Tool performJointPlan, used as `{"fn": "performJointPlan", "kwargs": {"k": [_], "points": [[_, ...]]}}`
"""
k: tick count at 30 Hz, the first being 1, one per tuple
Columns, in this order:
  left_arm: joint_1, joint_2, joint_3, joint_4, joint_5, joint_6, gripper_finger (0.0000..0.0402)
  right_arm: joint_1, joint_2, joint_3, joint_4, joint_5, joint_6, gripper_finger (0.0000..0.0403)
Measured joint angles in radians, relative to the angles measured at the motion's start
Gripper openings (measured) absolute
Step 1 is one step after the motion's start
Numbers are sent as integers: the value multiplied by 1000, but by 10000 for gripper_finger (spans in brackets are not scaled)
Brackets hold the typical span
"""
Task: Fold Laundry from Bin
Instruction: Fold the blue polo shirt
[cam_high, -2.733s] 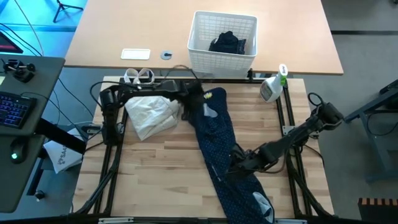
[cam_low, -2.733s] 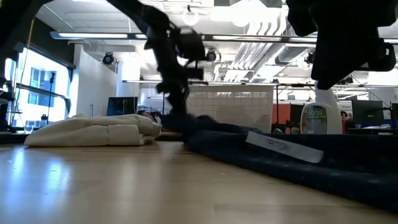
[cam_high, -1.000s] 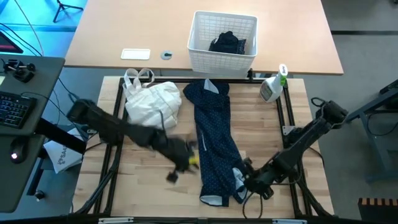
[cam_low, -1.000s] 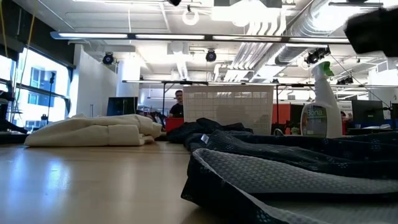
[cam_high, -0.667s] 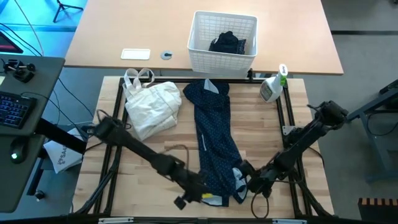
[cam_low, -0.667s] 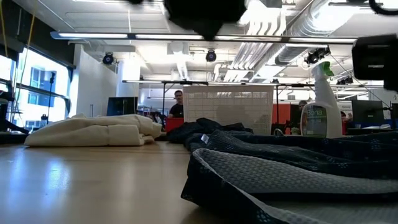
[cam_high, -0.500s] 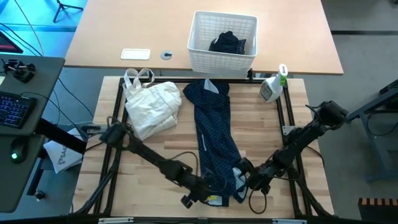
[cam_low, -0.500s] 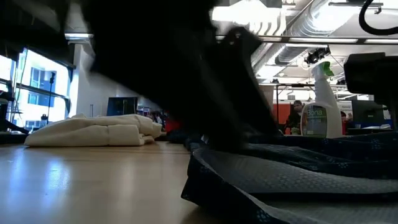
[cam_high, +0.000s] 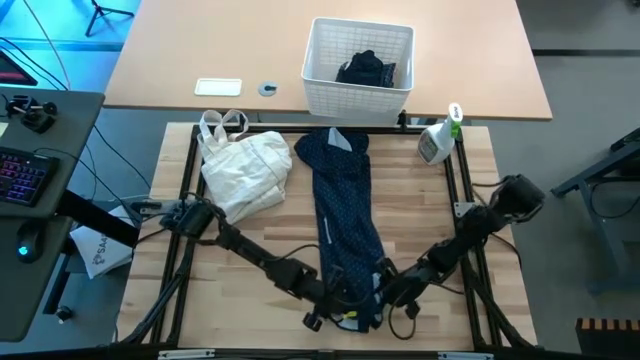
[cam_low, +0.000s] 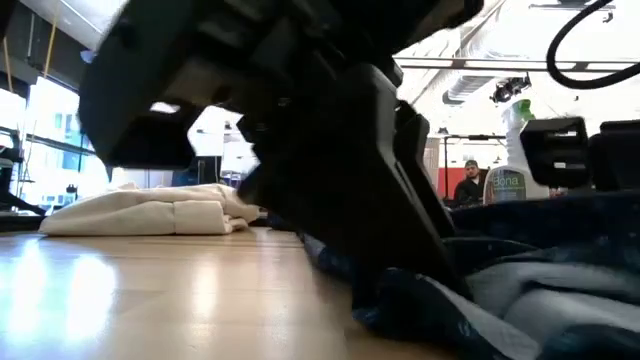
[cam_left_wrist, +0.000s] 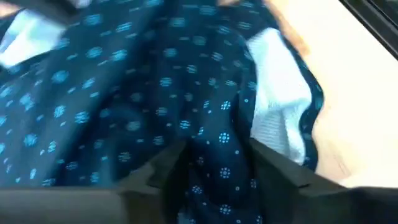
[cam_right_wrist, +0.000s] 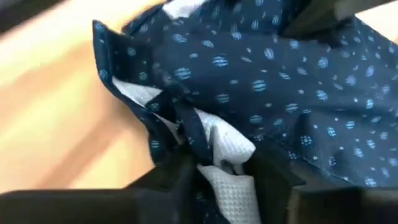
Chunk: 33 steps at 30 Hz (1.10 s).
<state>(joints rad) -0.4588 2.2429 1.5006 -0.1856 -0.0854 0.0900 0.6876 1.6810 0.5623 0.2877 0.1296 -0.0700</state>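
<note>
wrist views show each pincer, left (cam_left_wrist: 211, 171) and right (cam_right_wrist: 217, 171), closing on the dotted navy shirt (cam_high: 345, 215).

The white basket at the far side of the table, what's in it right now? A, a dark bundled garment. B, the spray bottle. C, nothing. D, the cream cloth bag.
A: in the high view a dark bundled garment lies inside the white basket, while the spray bottle and the cream cloth bag sit outside it on the table.
</note>
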Motion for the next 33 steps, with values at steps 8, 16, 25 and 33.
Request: {"fn": "performJointPlan", "kwargs": {"k": [8, 16, 25, 33], "points": [[-4, -80, -10, -47, 28, -381, 13, 1, 39, 111, 3, 37, 452, 11], [-53, -322, -6, -29, -31, -592, 5, 12, -135, 196, 14, 55, 781, 5], [-139, -463, -6, 45, -172, -809, 2, 20, -299, 300, 23, 64, 864, 3], [-115, -541, -5, -68, -506, -881, 1, -81, -350, 414, -246, 153, 882, 1]]}}
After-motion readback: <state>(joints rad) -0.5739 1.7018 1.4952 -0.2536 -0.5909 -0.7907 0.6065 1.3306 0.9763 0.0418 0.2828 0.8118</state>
